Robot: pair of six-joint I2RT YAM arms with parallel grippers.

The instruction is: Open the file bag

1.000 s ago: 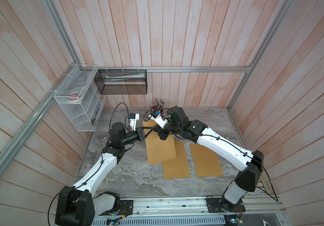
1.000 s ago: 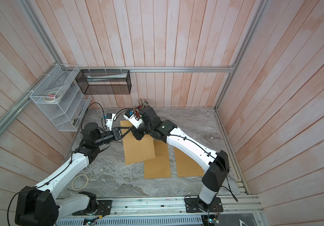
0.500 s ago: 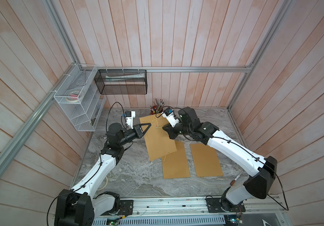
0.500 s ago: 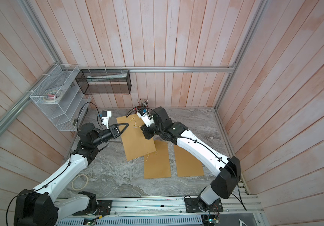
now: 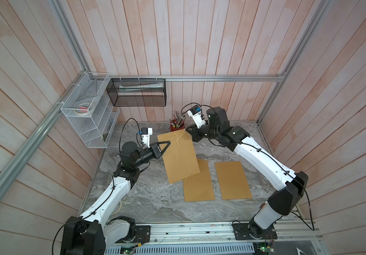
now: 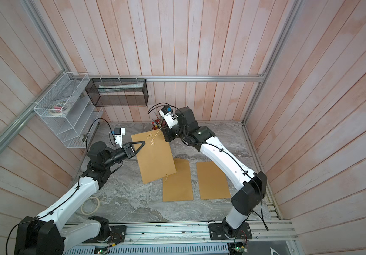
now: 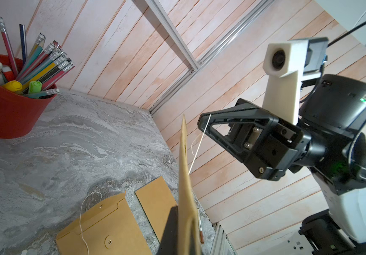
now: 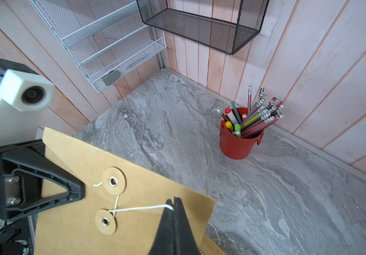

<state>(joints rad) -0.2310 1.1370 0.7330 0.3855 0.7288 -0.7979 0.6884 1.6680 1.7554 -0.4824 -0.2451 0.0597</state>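
File bag sits at the middle of both top views, lifted off the grey table and tilted. Its flap end points toward the upper part of the frame. Its lower corner overlaps a second brown envelope that lies flat; whether the two touch cannot be told.

At the bag's upper left edge, the left gripper has its jaws pressed together on the paper and holds the bag up. The left wrist view shows the bag edge-on, standing nearly upright.

The right gripper comes in from the upper right of the bag. Its jaws are closed tight on the white string. The string runs taut from the lower of the two round paper discs to the fingertips, crossing itself between the discs. A short loose end pokes out beside the upper disc.

A third envelope lies flat to the right of the second, apart from it. A red pen cup stands just above the bag, near the back wall. A white wire rack and a black mesh basket hang in the upper left. A roll of tape lies on the table at the lower left.
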